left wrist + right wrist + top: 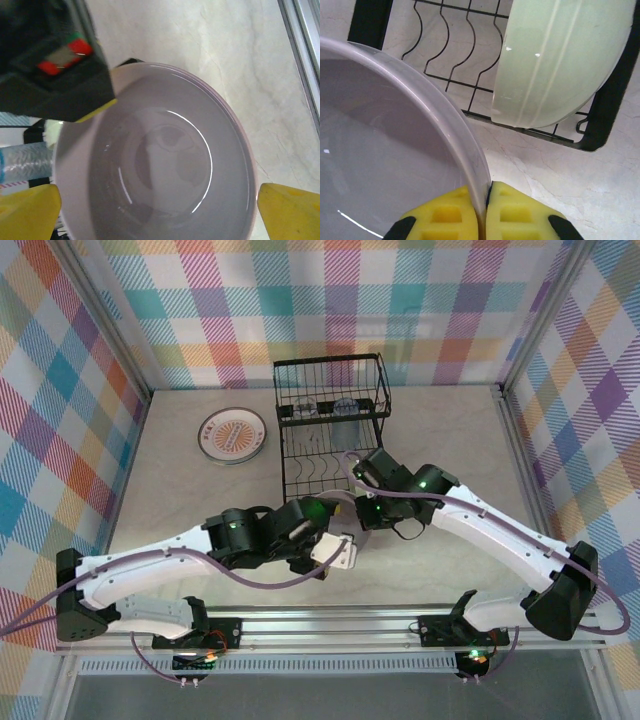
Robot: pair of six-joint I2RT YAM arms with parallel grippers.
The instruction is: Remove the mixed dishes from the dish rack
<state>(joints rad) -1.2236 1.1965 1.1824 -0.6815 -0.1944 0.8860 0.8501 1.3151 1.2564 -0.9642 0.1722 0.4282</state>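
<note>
Your right gripper (485,200) clenched on rim of glossy lavender bowl (385,140) | your left gripper (160,210) released, straddling it | bowl at mid-counter (200,500), by near edge of black wire dish rack (367,20) | pale green bowl (555,60) leaning in rack

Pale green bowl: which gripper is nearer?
Right. The right gripper, pinching the lavender bowl, sits just short of the pale green bowl; the left gripper, open, is farther back.

The left arm (150,570) reaches inward, elbow bent. The left gripper (159,212) is fully open, pads (290,212) wide apart. The right arm (500,535) extends inward toward it. The right gripper (485,212) is closed, pinching a bowl (380,150) rim between its pads.
</note>
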